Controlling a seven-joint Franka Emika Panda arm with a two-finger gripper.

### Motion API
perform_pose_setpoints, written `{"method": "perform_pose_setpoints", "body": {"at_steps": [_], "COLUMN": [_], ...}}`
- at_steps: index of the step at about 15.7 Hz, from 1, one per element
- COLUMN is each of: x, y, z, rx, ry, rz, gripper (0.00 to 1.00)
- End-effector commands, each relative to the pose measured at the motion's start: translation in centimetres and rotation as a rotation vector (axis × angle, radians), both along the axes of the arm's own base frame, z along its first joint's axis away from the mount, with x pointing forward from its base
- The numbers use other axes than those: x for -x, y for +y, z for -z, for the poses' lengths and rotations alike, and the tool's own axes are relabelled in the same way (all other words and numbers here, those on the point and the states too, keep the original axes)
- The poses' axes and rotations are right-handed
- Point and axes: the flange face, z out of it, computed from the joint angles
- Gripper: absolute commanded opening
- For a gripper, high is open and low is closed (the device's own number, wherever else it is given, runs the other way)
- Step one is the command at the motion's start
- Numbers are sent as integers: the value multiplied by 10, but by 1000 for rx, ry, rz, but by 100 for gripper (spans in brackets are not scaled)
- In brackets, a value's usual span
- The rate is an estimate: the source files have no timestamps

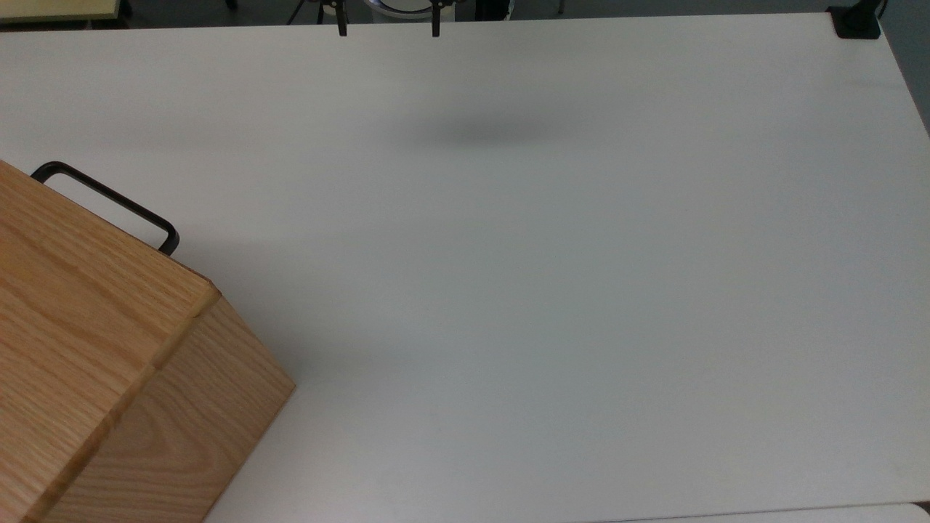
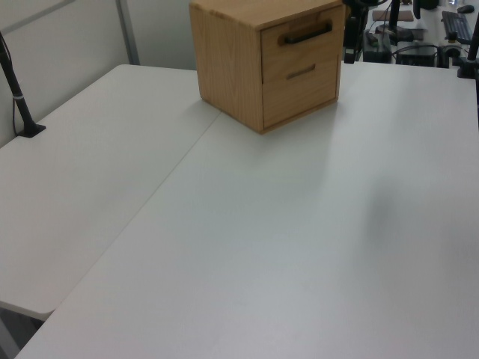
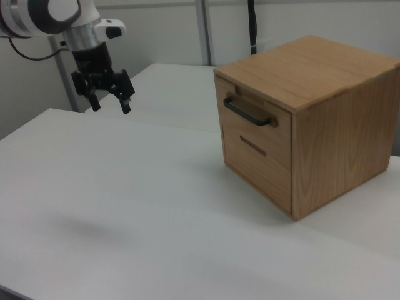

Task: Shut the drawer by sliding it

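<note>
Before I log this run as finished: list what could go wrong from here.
1. The drawer looks about flush with the cabinet, but the seam is hard to judge; if it is not fully seated, nothing is pressing it, since the claw hangs open well away over the table.
2. The handle juts out; a return pass could snag it and pull the drawer open.
</note>
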Motion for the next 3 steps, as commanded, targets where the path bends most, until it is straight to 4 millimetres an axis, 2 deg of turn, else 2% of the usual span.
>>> {"method": "perform_pose_setpoints", "body": {"at_steps": [1, 3], "x": [-1, -1], "y": [-7, -13], "z": [4, 3], "rx": [16, 16], "ry": [-9, -11], "rz": [-38, -29], "gripper": [100, 100]}}
